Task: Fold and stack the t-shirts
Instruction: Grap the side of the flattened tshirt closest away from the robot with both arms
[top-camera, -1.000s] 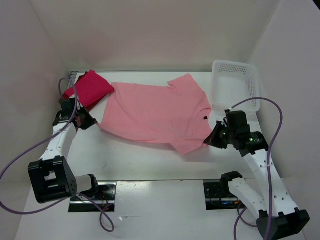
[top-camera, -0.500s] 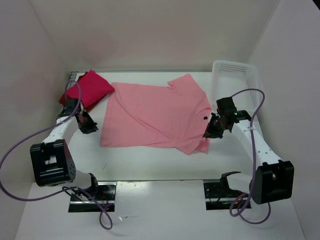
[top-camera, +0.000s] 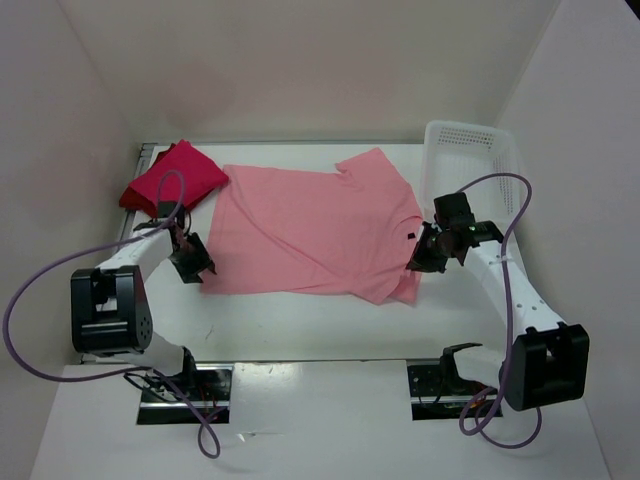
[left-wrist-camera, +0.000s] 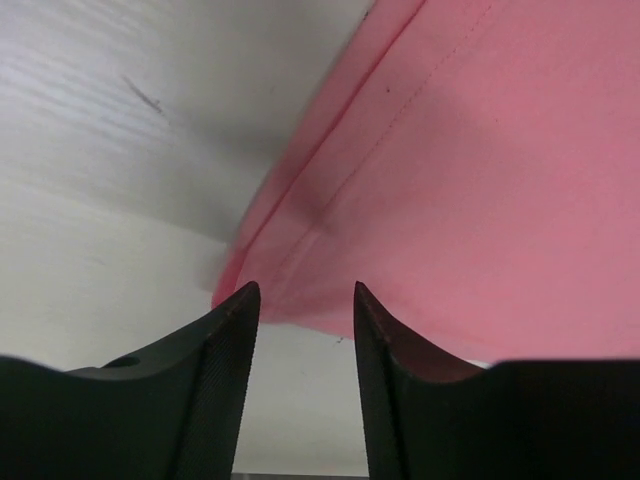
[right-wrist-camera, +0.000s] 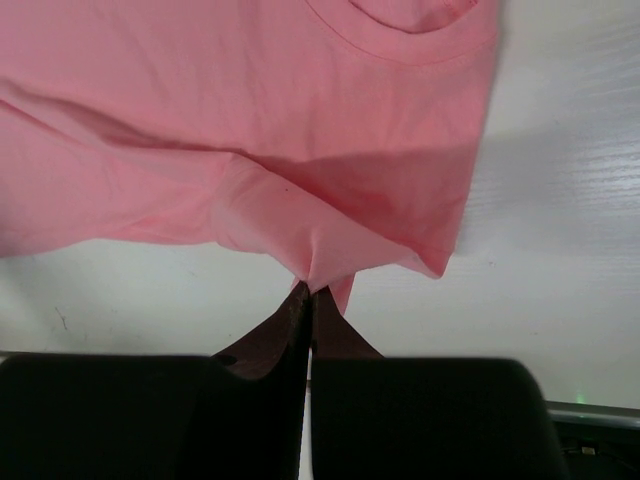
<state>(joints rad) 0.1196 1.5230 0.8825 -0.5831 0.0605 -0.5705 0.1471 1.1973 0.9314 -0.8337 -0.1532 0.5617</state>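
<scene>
Tabletop (top-camera: 300, 325); right-wrist-view shirt (right-wrist-camera: 250, 110) seemingly between jaws

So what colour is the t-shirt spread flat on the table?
Light salmon pink. The t-shirt shows best in the top external view.

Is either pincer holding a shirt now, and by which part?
The right pincer grips the light pink t-shirt by a fold at its near sleeve; the left pincer is open, empty.

Closed right hand (right-wrist-camera: 308, 294) on pink t-shirt (right-wrist-camera: 250, 100)
</scene>
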